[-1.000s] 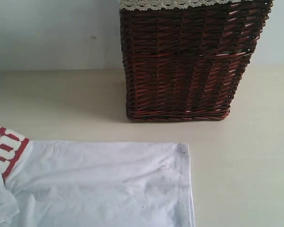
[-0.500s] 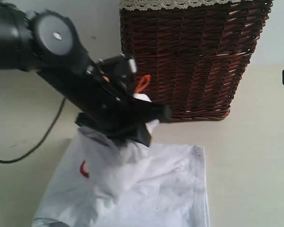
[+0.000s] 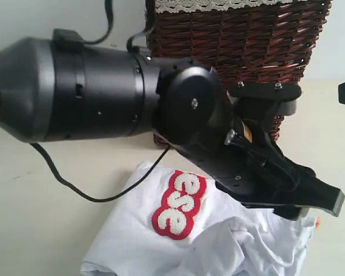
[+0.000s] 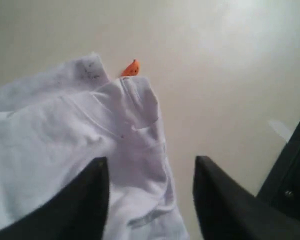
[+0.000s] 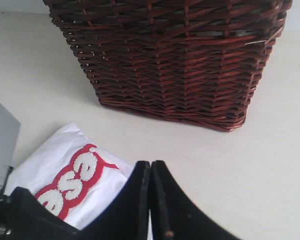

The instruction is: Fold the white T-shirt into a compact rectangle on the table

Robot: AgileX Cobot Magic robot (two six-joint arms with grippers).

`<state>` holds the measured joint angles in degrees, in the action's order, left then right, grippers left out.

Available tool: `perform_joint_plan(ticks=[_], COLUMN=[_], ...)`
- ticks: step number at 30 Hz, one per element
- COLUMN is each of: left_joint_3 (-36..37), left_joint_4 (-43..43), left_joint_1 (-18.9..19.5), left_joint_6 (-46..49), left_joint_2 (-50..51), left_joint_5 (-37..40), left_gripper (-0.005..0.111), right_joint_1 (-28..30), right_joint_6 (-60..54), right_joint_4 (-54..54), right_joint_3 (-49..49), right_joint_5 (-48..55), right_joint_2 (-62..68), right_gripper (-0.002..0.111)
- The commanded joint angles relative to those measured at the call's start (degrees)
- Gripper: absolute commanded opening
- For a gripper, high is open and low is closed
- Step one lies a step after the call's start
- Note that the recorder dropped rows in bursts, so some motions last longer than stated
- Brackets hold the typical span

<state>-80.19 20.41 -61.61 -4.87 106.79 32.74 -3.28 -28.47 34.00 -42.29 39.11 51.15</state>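
Note:
The white T-shirt [image 3: 230, 244] lies bunched on the table [image 3: 34, 218], its red-outlined lettering [image 3: 179, 204] facing up. My left arm reaches across from the left, and its gripper [image 3: 316, 201] hangs just over the shirt's right edge. In the left wrist view that gripper [image 4: 151, 161] is open, its black fingers [image 4: 90, 200] wide apart, with a rumpled fold of the T-shirt [image 4: 65, 140] lying loose between them. A small orange tag [image 4: 131, 68] peeks past the hem. My right gripper [image 5: 150, 165] is shut, well above the table beside the T-shirt [image 5: 60, 150].
A dark brown wicker basket [image 3: 236, 63] with white lace trim [image 3: 207, 4] stands at the back, just behind the left arm; the right wrist view also shows the basket [image 5: 175, 60]. A black cable [image 3: 75, 184] trails over the table on the left.
The left arm came in from the left and carried a fold of the shirt to the right, bunching it. Its jaws have now opened. The right gripper stays shut.

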Motion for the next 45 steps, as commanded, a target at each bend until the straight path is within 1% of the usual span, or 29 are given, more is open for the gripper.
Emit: perform_joint_plan(ticks=[1,2,3,6,9,11,12,13,14,15,16,18,21,24,27,28,31,33,41,45], left_joint_3=[-0.5,-0.3,-0.3,-0.2,2.1,4.4,5.2,5.7,6.2,6.9,6.9,6.9,6.9,6.9,6.9,6.9,6.9,6.9,6.9,6.9], left_joint_4=[-10.7,-13.1,-16.6,-20.1,-18.6,-14.2,-8.1,-3.8,4.1,9.2,9.4,8.0,7.2,4.1,2.8,1.9,-2.9,-4.4,-4.6,-4.1], left_joint_1=[0.0,0.0,0.0,0.1,0.4,0.2,-0.3,-0.8,-1.8,-2.9,-3.5,-4.7,-4.7,-4.6,-4.2,-4.1,-4.1,-3.9,-3.7,-4.6], left_joint_6=[-0.2,-0.9,-3.7,-4.5,-4.4,-1.9,4.1,8.1,15.3,21.0,21.4,21.4,21.3,21.1,20.9,20.2,15.5,12.7,12.2,13.6], left_joint_2=[-1.8,-1.4,-1.2,-0.5,1.9,4.1,5.2,5.5,5.9,5.9,5.9,5.9,5.9,4.4,2.2,1.3,-0.5,0.0,11.7,13.2], left_joint_5=[8.4,9.4,9.8,9.2,9.2,9.5,9.6,9.6,10.1,10.7,11.0,12.3,13.0,10.9,5.9,2.8,-5.4,-7.4,2.4,5.7], left_gripper=[0.024,0.015,0.0,0.0,0.0,0.0,0.0,0.0,0.0,0.0,0.0,0.0,0.0,0.0,0.0,0.0,0.0,0.0,0.0,0.0], right_joint_1=[-0.1,-0.1,-0.1,-0.1,-0.1,-0.1,-0.1,-0.1,-0.1,-0.1,-0.1,-0.1,-0.1,-0.1,-0.1,-0.1,-0.1,-0.1,-0.1,-0.1], right_joint_6=[-0.8,-0.8,-0.8,-1.0,-1.0,-1.0,-1.0,-1.0,-1.0,-1.0,-1.0,-1.0,-1.0,-1.0,-1.0,-1.0,-1.0,-1.0,-1.0,-1.0], right_joint_4=[0.4,0.0,0.0,-0.2,-0.1,-0.1,-0.1,-0.1,-0.1,-0.1,-0.1,-0.1,-0.3,-0.3,-0.3,-0.3,-0.3,-0.3,-0.3,-0.2], right_joint_3=[0.3,0.3,0.3,0.3,0.3,0.3,0.3,0.3,0.3,0.3,0.3,0.3,0.3,0.3,0.3,0.3,0.3,0.3,0.3,0.3], right_joint_5=[0.0,0.1,0.4,0.5,0.1,0.0,0.0,0.0,0.0,0.0,-0.2,-0.2,0.0,0.0,-0.3,-0.4,-0.4,-0.4,-0.5,-1.6], right_joint_2=[0.1,0.1,0.1,0.1,0.1,0.1,0.1,0.1,0.1,0.1,0.1,0.1,0.1,0.1,0.1,0.1,0.1,0.1,0.1,0.1], right_gripper=[0.0,0.0,0.0,0.0,0.0,0.0,0.0,0.0,0.0,0.0,0.0,0.0,0.0,0.0,0.0,0.0,0.0,0.0,0.0,0.0])
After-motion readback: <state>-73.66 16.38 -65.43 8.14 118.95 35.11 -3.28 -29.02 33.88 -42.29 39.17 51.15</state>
